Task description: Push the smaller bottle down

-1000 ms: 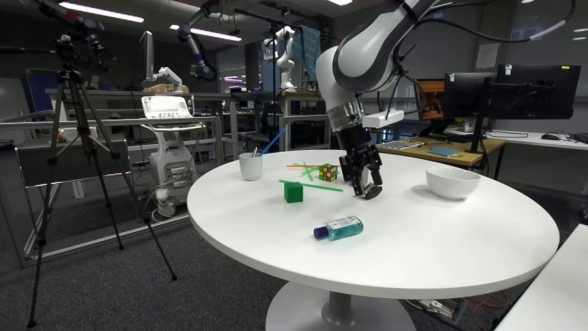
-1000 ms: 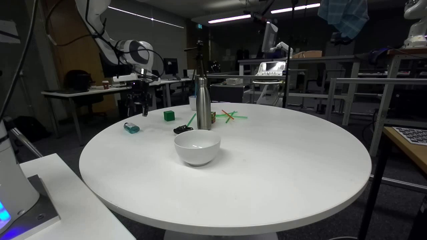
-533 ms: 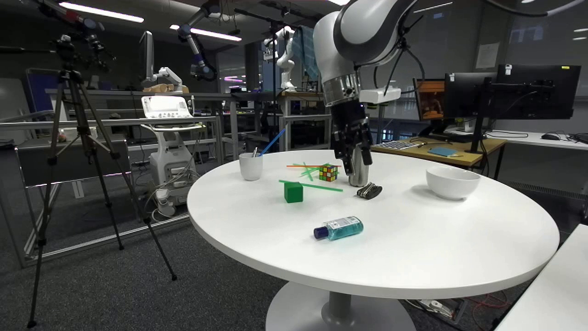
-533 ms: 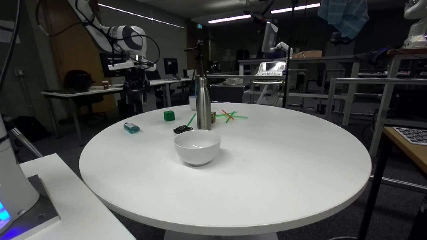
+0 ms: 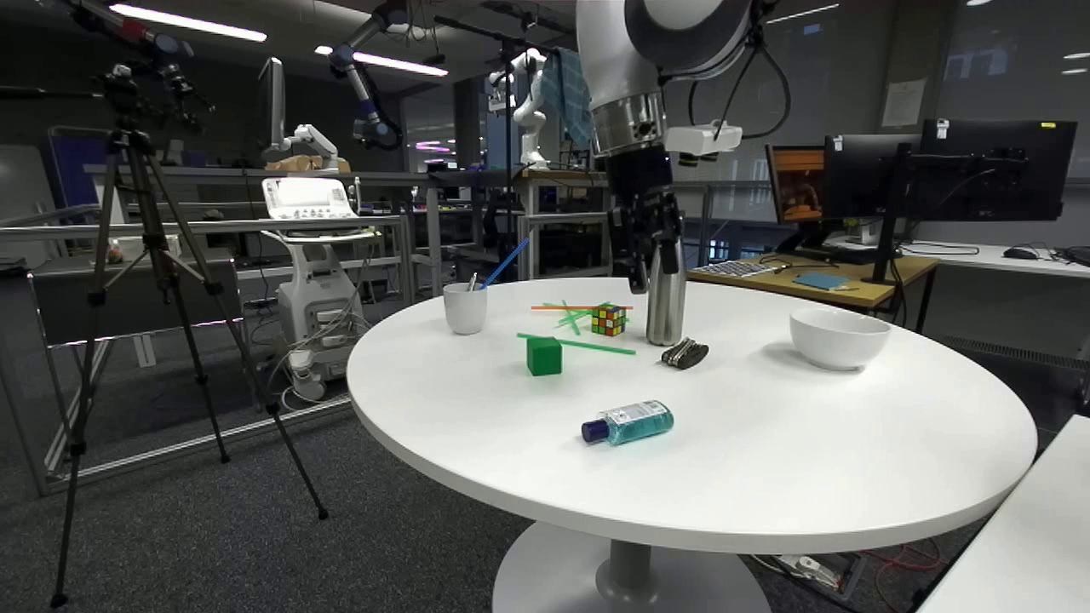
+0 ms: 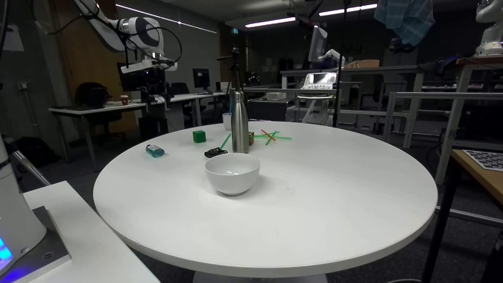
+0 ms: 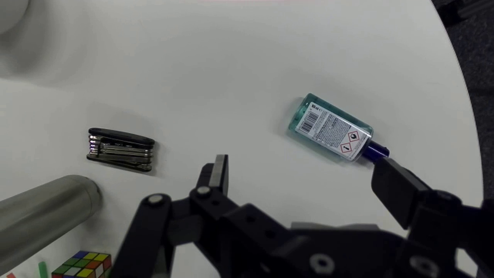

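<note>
The Robotiq gripper (image 7: 305,179) is rising higher above the round white table (image 5: 766,460), fingers (image 7: 397,193) spread apart and empty, while the blue-capped teal bottle (image 7: 332,127) is lying on its side near the edge, cap (image 7: 375,151) pointing outward, so the push is now looking complete

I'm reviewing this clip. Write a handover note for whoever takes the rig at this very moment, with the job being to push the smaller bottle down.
Gripper: jaws open, holding nothing, raised above the table.
Smaller bottle: lying on its side on the table, not touching the jaws.
Steel bottle: upright; not the target.
Done: the push, judging by how the target lies.
Left: probably nothing more to push; perhaps just withdraw without knocking anything.
</note>
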`<state>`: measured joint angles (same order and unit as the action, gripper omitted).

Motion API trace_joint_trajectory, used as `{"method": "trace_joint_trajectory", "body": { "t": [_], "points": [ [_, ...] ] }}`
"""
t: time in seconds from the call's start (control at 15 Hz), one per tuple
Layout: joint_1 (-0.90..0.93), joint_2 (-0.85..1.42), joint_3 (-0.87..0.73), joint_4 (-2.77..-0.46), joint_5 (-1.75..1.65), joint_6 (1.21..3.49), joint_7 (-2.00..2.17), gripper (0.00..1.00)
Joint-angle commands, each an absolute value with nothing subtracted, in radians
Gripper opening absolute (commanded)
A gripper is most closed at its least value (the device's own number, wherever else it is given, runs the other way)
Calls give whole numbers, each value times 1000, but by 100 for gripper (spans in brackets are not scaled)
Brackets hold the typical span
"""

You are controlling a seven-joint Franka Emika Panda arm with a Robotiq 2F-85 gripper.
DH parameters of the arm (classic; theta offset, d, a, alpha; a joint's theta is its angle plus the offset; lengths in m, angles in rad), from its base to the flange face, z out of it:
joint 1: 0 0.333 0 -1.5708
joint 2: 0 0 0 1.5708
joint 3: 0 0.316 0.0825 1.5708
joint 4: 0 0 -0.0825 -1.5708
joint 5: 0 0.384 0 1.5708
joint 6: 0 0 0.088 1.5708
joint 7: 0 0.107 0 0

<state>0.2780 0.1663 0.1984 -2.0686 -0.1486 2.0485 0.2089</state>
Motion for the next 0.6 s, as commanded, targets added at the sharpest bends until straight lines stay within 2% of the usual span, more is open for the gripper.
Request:
{"method": "trace_joint_trajectory", "body": {
  "t": [0.0,0.53],
  "points": [
    [288,128,209,-2055,-188,2001,249,100],
    [274,116,218,-2066,-163,2038,223,100]
  ]
}}
